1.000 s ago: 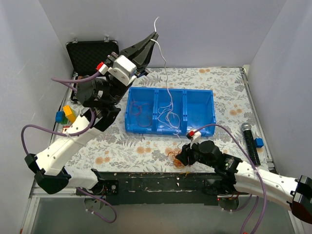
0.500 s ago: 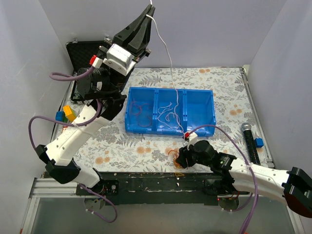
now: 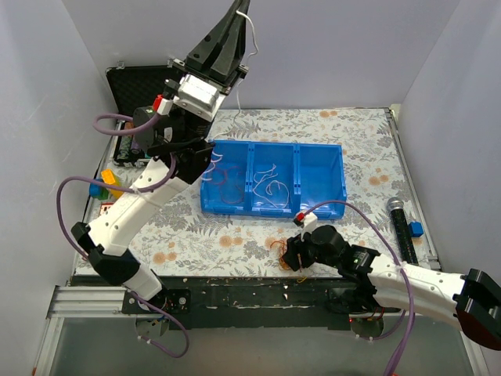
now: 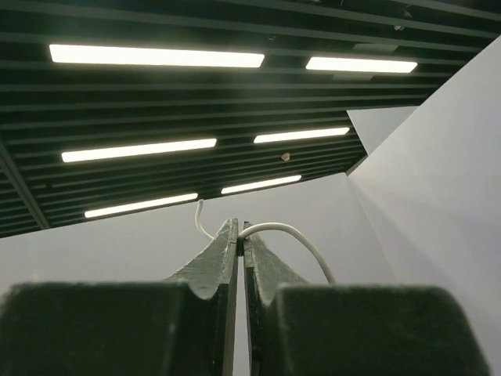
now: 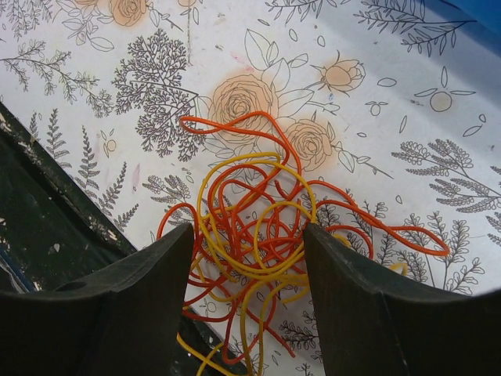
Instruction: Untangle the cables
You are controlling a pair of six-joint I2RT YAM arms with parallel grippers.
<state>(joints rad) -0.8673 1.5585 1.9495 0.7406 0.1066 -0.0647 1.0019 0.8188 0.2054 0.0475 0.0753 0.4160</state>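
My left gripper (image 3: 239, 9) is raised high at the back, above the table. It is shut on a thin white wire (image 3: 252, 37) that hangs loose from its tip. The left wrist view shows the jaws (image 4: 239, 229) pressed together on this wire (image 4: 291, 229). A tangle of orange, red and yellow wires (image 3: 282, 254) lies on the flowered cloth at the near edge. My right gripper (image 5: 249, 235) is open and straddles this tangle (image 5: 250, 207), with a finger on each side. More white wires (image 3: 270, 186) lie in the blue bin's middle compartment and red ones (image 3: 223, 176) in its left one.
The blue three-compartment bin (image 3: 321, 205) stands mid-table, its right compartment bare. An open black case (image 3: 145, 84) is at the back left. Blue and yellow blocks (image 3: 106, 184) are at the left edge. A microphone (image 3: 400, 229) and a small blue block (image 3: 416, 229) are at the right.
My left gripper rose higher with the white wire. The wire earlier stretched down into the bin's middle compartment and now hangs free from the jaws. The right gripper stayed over the tangle.
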